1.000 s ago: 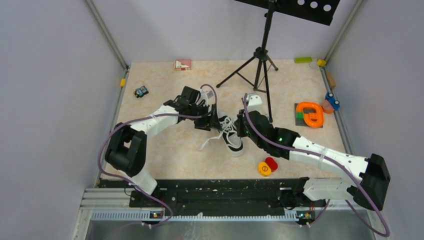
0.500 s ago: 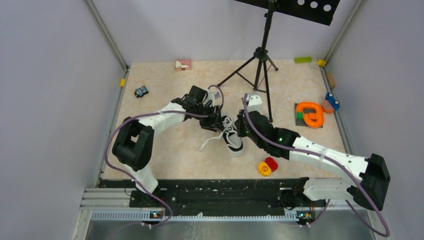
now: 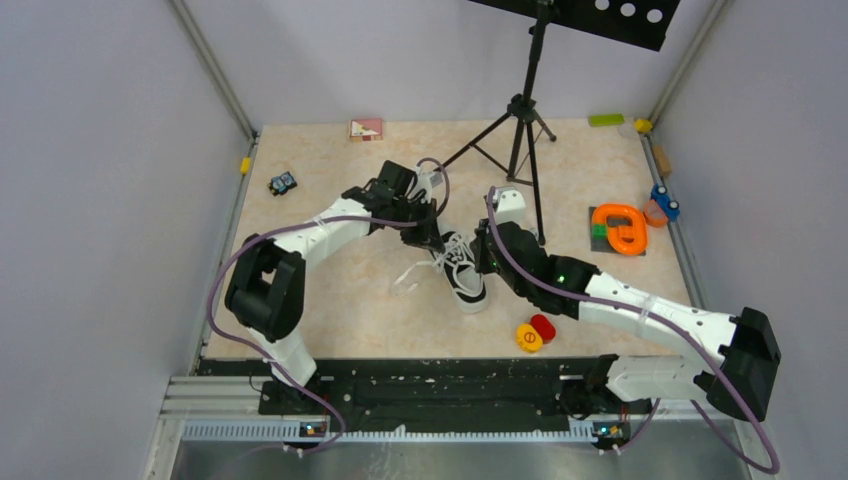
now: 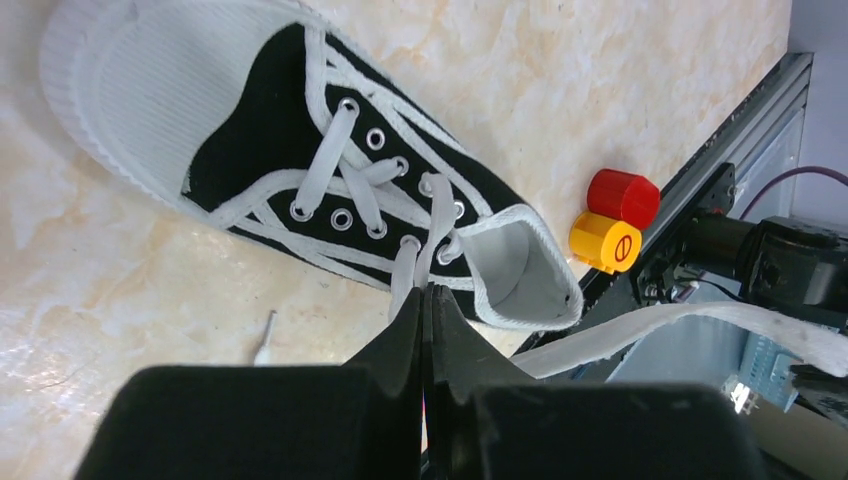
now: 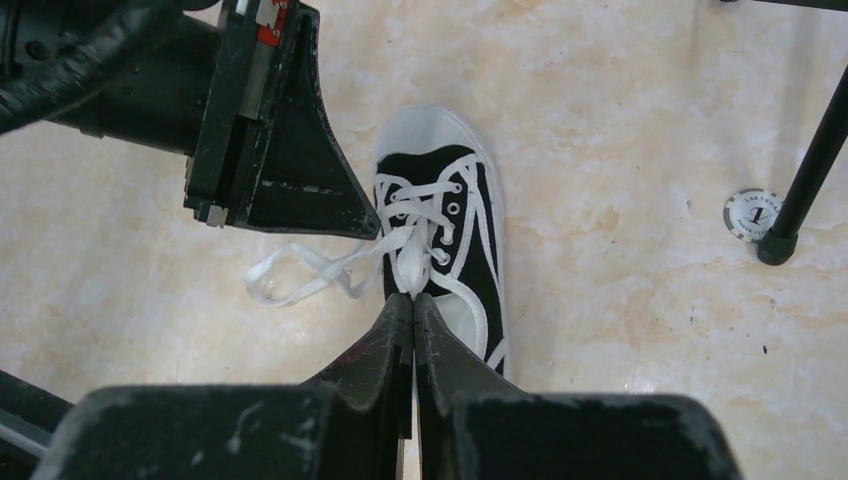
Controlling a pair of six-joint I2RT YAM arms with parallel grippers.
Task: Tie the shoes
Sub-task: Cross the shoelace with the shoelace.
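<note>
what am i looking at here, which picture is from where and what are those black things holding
These are a left robot arm and a right robot arm bolted to a table's near edge. The wide picture looks down from above; the close-ups come from a camera on each wrist, so the black wedges at their bottom are that arm's own fingers. On the beige marbled tabletop lies a black canvas sneaker with a white toe cap. The left gripper and the right gripper are both pinched shut, each on one of its white laces. Nearby: a red round cap, a yellow round cap, a black tripod.
</note>
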